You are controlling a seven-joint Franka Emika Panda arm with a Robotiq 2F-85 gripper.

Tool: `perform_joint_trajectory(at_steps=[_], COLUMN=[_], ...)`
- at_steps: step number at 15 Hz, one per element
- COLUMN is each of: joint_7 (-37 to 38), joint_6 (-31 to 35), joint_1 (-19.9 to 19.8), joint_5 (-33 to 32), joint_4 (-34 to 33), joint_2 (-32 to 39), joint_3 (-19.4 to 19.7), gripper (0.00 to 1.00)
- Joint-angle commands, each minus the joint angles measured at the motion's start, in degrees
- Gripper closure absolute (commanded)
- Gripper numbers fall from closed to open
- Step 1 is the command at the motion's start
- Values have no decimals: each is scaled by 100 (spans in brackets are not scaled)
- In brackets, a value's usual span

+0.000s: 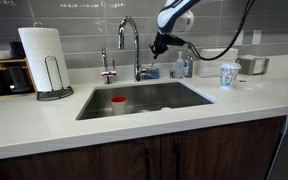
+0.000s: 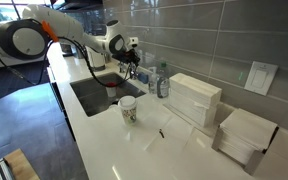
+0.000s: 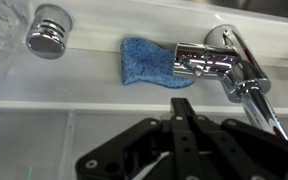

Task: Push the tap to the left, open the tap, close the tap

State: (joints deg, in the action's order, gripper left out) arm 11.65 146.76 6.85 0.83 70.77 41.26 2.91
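The tap is a tall chrome gooseneck faucet standing behind the sink. In the wrist view its chrome side lever and base lie at the upper right, with the stem running off to the lower right. My gripper hangs just right of the tap, about level with the middle of the stem. In the wrist view the black fingers are pressed together, empty, and their tip is a little short of the lever without touching it. The gripper also shows in an exterior view above the sink's back edge.
A short chrome dispenser stands left of the tap. A blue sponge lies by the tap base, near a round chrome cap. A red cup is in the sink. A paper towel roll, patterned cup, bottle and white boxes stand on the counter.
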Motion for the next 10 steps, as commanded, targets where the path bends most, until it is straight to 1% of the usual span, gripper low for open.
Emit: perform_joint_trajectory(at_steps=[1,5,10], joint_7=[216,237,262], joint_6=[-404,-662,-781], joint_1=[89,71,78], joint_5=[-246,-320,-360], joint_4=[175,165,145], joint_2=[-156,-146,-124], joint_3=[160,141,146], gripper=[96,96,96])
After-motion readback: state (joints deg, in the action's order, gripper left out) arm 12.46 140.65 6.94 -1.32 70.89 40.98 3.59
